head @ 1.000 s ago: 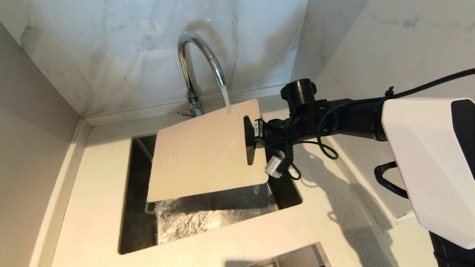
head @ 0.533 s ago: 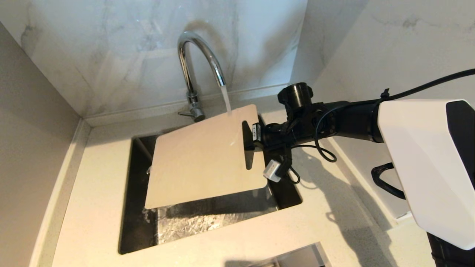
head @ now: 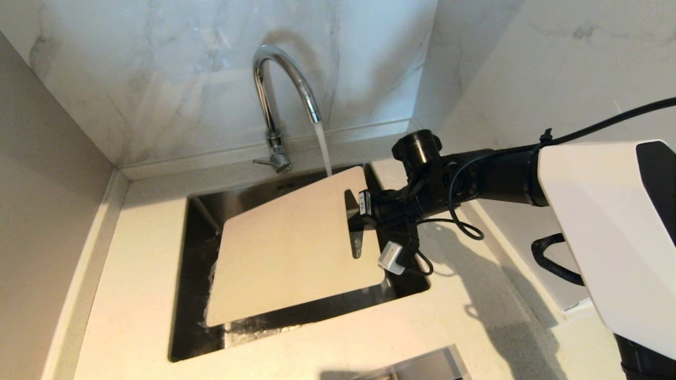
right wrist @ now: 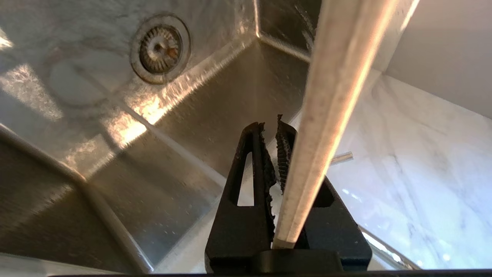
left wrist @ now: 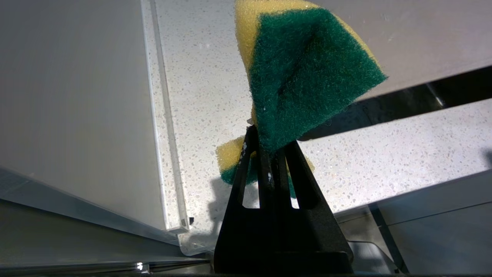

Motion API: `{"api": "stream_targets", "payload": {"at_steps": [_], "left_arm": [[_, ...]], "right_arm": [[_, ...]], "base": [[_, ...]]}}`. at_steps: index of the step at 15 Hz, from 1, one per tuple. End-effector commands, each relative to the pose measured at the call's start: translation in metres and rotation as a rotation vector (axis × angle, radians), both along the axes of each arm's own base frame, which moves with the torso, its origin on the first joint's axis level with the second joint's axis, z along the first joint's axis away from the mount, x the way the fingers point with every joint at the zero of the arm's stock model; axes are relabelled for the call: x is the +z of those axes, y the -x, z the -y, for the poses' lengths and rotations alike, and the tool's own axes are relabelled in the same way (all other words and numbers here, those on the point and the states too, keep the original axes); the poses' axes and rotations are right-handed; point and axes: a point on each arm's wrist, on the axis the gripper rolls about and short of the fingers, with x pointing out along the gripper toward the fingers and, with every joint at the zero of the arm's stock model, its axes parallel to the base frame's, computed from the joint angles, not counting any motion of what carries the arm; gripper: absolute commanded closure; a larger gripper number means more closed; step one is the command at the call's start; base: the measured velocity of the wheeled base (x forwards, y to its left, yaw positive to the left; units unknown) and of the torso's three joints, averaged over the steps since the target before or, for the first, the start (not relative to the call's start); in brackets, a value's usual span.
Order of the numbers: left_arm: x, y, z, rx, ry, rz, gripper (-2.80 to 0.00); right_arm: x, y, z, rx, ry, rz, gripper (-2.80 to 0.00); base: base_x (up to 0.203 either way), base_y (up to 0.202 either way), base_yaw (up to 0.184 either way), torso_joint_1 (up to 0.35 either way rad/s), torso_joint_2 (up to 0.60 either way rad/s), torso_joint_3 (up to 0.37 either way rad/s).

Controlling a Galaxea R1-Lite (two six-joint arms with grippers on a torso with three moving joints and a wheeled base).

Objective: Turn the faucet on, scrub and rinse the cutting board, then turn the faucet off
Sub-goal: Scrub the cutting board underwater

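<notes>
The chrome faucet [head: 274, 79] is running, and its stream [head: 323, 148] falls at the far edge of the cutting board [head: 285, 248]. The pale beige board hangs tilted over the sink [head: 196, 338], its left end lower. My right gripper [head: 355, 216] is shut on the board's right end beside the handle cutout. The right wrist view shows the board's edge [right wrist: 330, 104] clamped in that gripper [right wrist: 271, 127], above the drain [right wrist: 159, 48]. My left gripper [left wrist: 271, 140] is outside the head view and is shut on a green-and-yellow sponge [left wrist: 307, 73] above the counter.
Marble walls close in behind and to the right of the sink. Speckled countertop [head: 137, 253] surrounds it, with a side panel on the left. The edge [head: 422, 364] of a box or tray shows at the front. Water ripples on the sink floor.
My right arm has lowered the board and drawn it toward the front, deeper into the sink. The stream now lands at its far edge instead of further onto its face.
</notes>
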Motion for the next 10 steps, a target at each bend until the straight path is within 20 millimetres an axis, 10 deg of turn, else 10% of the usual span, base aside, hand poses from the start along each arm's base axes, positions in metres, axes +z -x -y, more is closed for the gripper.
{"api": "stream_targets", "payload": {"at_steps": [1, 10], "left_arm": [[0.000, 0.000, 0.000, 0.000, 0.001, 0.000, 0.00], [0.000, 0.000, 0.000, 0.000, -0.001, 0.001, 0.00]], "right_arm": [[0.003, 0.009, 0.004, 0.012, 0.010, -0.001, 0.00], [0.013, 0.031, 0.039, -0.037, 0.031, -0.010, 0.00]], "base": [[0.000, 0.000, 0.000, 0.000, 0.00, 0.000], [0.000, 0.000, 0.000, 0.000, 0.00, 0.000]]}}
